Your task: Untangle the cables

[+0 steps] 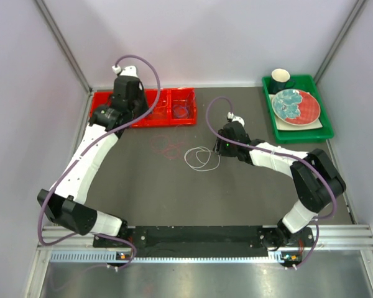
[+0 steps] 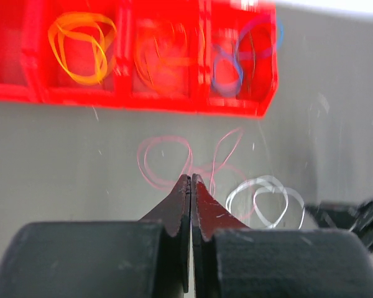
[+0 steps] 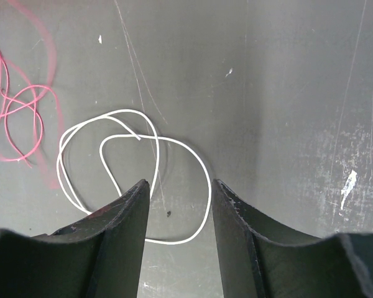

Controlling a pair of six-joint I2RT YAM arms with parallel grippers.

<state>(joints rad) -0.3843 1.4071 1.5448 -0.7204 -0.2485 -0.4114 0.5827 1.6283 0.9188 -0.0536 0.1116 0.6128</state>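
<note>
A white cable point(image 1: 202, 158) lies coiled on the dark mat, and a red cable point(image 1: 168, 146) lies just to its left. My right gripper point(image 3: 180, 182) hangs open low over the white cable point(image 3: 121, 111), with one side of the loop passing between its fingers; nothing is gripped. In the top view the right gripper point(image 1: 216, 149) is at the loop's right edge. My left gripper point(image 2: 191, 177) is shut and empty, held high over the red tray point(image 1: 99, 99). Yellow point(image 2: 81, 46), orange point(image 2: 165, 59) and purple point(image 2: 236, 62) cables lie in separate tray compartments.
A green tray point(image 1: 326, 127) at the back right holds a red and teal plate point(image 1: 295, 105) and a dark cup point(image 1: 281, 79). Lilac arm cables arc above both wrists. The enclosure walls stand close on both sides.
</note>
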